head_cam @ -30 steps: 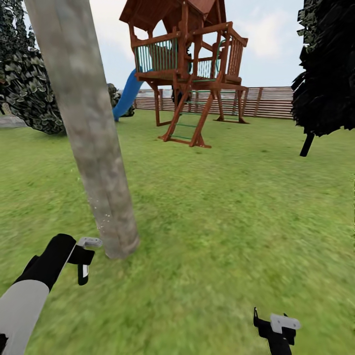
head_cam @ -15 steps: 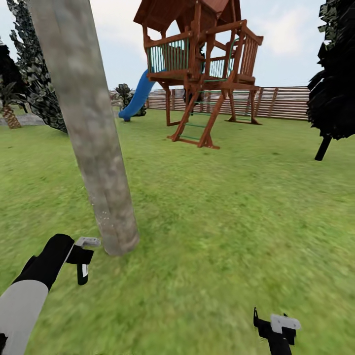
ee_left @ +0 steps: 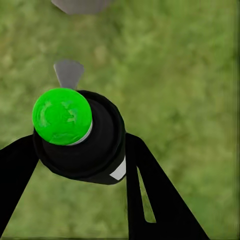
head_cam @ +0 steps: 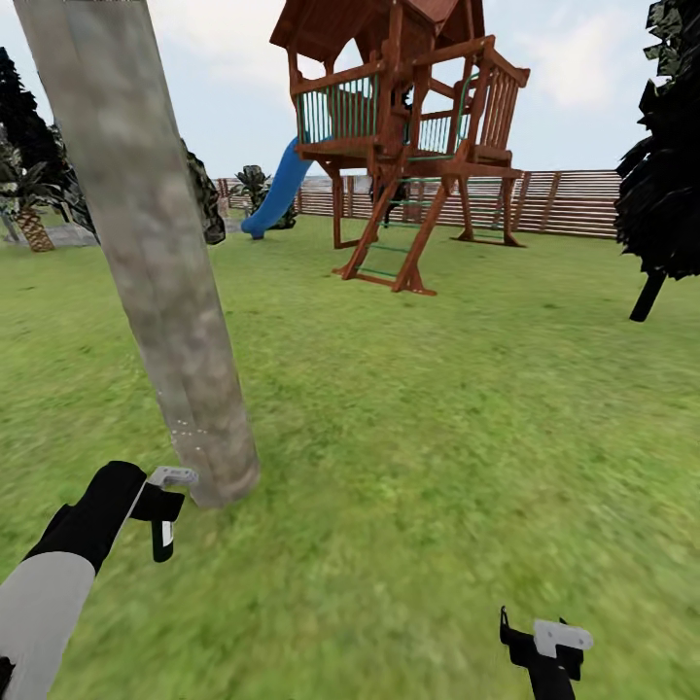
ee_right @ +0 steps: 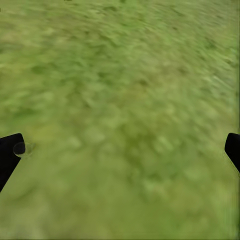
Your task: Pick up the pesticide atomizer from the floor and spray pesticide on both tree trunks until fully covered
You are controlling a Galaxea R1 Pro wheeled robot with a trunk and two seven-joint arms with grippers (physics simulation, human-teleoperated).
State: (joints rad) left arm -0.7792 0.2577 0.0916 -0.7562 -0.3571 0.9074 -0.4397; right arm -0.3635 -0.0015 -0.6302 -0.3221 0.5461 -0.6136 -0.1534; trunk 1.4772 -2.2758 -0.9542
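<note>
Two risks stand out from where you are. Your left gripper (ee_left: 80, 165) is clamped on the small black pesticide atomizer with the bright green cap (ee_left: 75, 135), one dark finger (ee_left: 15, 170) pressing each side of the bottle; in the head view that gripper (head_cam: 165, 510) sits low, just beside the base of the thick, pale grey-beige mottled tree trunk (head_cam: 146, 253). A few pale specks show on the bark low down, and most of the column above looks bare. So the first danger, as I judge it, is uneven cover: if you hold the nozzle at this height, the spray would likely reach only the foot of the trunk and leave the upper part dry.

The second danger is contact. The trunk leans, so raising your arm straight up could knock the bottle against the bark and twist it in the grip. The bottle is small against the fingers, so a knock may well dislodge it onto the blurry green grass (ee_right: 120, 100).

Your right gripper (ee_right: 120, 150) hangs with fingers spread apart, holding nothing, over the lawn. The second tree with dark jagged foliage (head_cam: 671, 165) stands well apart, at the right, and its trunk is not yet sprayed, as far as I can tell.
</note>
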